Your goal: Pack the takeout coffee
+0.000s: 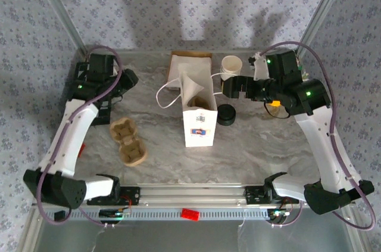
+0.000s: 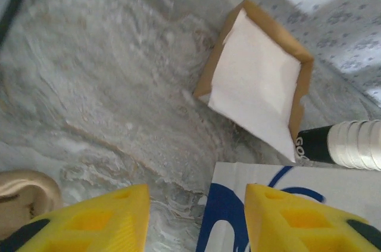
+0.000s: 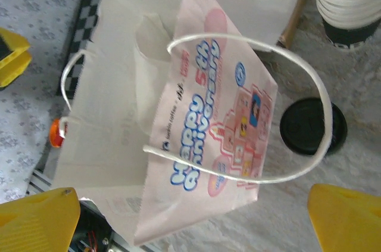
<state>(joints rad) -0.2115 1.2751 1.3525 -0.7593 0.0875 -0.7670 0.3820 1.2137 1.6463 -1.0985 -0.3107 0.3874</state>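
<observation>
Right gripper (image 3: 190, 222): jaws spread wide, nothing between the yellow fingers (image 3: 36, 219). It hangs over the white paper bag (image 3: 196, 121), looking down on the handles. In the top view we place the right gripper (image 1: 223, 88) near the bag's upper right, just in front of the stack of lidless cups (image 1: 231, 64).

Left gripper (image 2: 196, 222): jaws partly apart and empty, with the table (image 2: 89, 85) seen through the gap. From above, the left gripper (image 1: 126, 79) sits well apart from the bag, at the far left.

Takeout coffee (image 1: 226, 115): we take the black-lidded round item standing on the table just beside the bag's right side to be it. The right wrist view gives the takeout coffee (image 3: 312, 127) from above, inside a handle loop. The cup wall below the lid is not clear to us, so this is a judgement.

Bag (image 1: 199, 118): upright at table centre, mouth up. We cannot see deep enough to tell what it contains.

Progress, as we judge it: bag stood and opened, so preparation looks done. Coffee not yet gripped, lifted or lowered in. Left to do: grasp the cup, carry it over the mouth, set it down inside upright. Cardboard cup carrier (image 1: 128, 142) lies empty at left; we cannot say whether it goes in too.
</observation>
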